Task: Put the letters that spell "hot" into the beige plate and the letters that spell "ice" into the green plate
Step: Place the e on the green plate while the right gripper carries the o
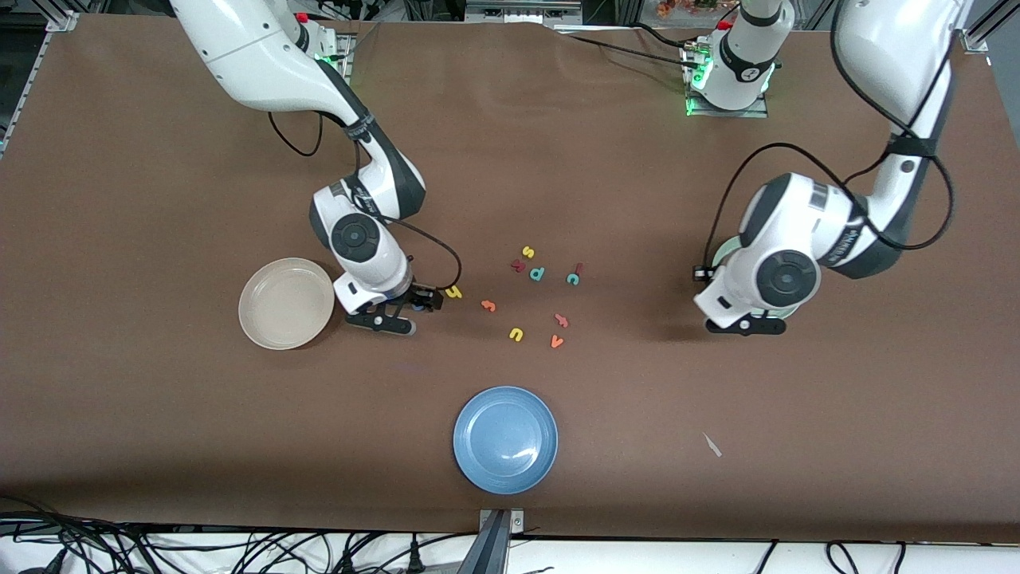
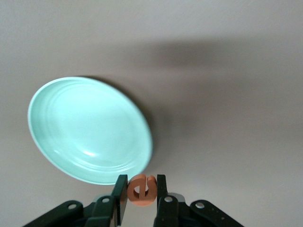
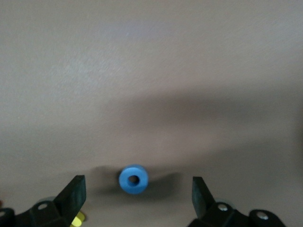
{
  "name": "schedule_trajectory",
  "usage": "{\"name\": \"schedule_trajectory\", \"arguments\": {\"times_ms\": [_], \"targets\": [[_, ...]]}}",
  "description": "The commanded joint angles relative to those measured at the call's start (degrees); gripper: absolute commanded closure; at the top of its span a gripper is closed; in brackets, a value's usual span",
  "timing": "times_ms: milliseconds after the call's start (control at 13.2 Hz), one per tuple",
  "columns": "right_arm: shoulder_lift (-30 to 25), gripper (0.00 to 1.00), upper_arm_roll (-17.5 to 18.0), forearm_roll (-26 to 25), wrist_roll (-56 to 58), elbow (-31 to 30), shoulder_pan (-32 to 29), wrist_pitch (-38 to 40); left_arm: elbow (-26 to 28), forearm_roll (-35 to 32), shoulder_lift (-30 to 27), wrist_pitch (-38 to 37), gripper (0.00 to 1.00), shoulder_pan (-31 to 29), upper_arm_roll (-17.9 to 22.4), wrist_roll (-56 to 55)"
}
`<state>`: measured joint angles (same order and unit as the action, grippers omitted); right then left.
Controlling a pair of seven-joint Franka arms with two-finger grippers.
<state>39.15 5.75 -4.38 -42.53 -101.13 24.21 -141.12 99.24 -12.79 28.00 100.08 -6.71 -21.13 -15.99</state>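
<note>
No printed text or labels readable; only loose plastic letters (image 1: 538, 299) on table (image 1: 159, 414)

From the front, the green plate (image 1: 723, 253) is almost all covered by the left arm; only a thin sliver of rim peeks out. The orange e (image 2: 141, 190) can't be seen from there either, and the blue o (image 3: 133, 179) is hidden under the right arm's wrist. Near the o, a yellow letter (image 3: 77, 219) is mostly blocked by a finger (image 3: 72, 196) and unreadable.
</note>
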Motion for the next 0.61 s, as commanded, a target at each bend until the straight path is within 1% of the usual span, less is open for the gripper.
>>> {"name": "schedule_trajectory", "arguments": {"times_ms": [0, 152, 228, 304, 380, 456, 532], "targets": [[1.28, 0.01, -0.13, -0.90, -1.33, 1.37, 0.31, -0.83, 5.51, 1.28, -2.25, 1.08, 0.98, -6.20, -0.58, 9.55], [1.63, 0.01, -0.13, -0.99, -1.59, 1.37, 0.31, -0.91, 8.05, 1.28, -1.64, 4.48, 0.98, -9.01, -0.58, 12.90], [1.63, 0.01, -0.13, -1.25, -2.02, 1.28, 0.23, -0.91, 10.51, 1.02, -1.03, 8.60, 0.98, -10.07, -0.58, 13.61], [1.63, 0.06, -0.13, -1.34, -2.03, 1.11, 0.23, -0.91, 13.31, 0.75, -0.85, 12.99, 0.97, -11.39, -0.58, 13.79], [1.63, 0.11, -0.13, -1.42, -2.03, 0.85, 0.23, -0.91, 14.82, 0.75, -0.76, 15.30, 0.95, -12.01, -0.58, 13.88], [1.63, 0.20, -0.13, -1.51, -2.03, 0.76, 0.23, -0.91, 15.45, 0.75, -0.76, 15.58, 0.83, -12.02, -0.49, 14.23], [1.89, 0.29, -0.13, -1.51, -1.77, 0.67, 0.23, -0.91, 15.45, 0.75, -0.84, 15.50, 0.75, -12.10, -0.58, 14.32]]}}
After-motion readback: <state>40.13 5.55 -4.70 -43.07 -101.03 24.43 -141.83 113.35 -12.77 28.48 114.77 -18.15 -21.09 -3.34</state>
